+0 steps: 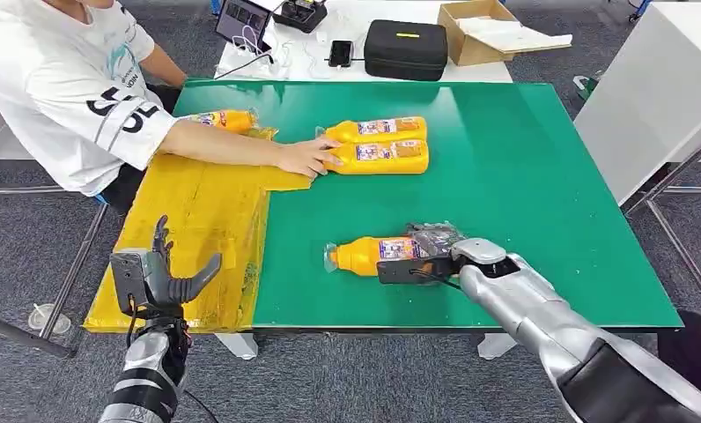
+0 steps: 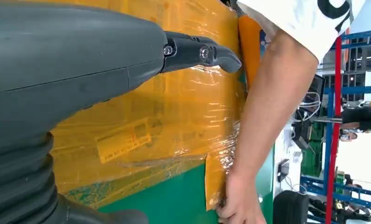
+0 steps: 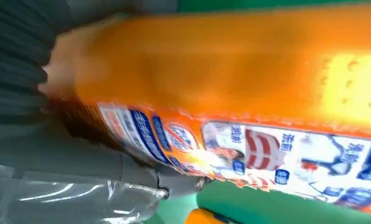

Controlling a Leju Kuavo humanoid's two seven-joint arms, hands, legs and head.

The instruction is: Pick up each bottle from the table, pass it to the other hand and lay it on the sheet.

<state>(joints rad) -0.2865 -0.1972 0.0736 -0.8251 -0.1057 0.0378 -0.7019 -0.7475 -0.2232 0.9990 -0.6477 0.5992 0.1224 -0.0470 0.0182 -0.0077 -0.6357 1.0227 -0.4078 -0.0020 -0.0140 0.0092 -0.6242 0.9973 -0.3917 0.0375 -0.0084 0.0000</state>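
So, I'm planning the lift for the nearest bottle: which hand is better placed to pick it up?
The right hand. It is already wrapped around the base end of the nearest bottle on the green table. The left hand hovers open over the yellow sheet, away from any bottle.

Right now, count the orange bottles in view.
4. One bottle on the yellow sheet at the far edge, two side by side under the person's hand, one in the right hand.

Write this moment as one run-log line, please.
right hand: grips bottle on green table | left hand: empty, over yellow sheet | person's hand: on far bottles
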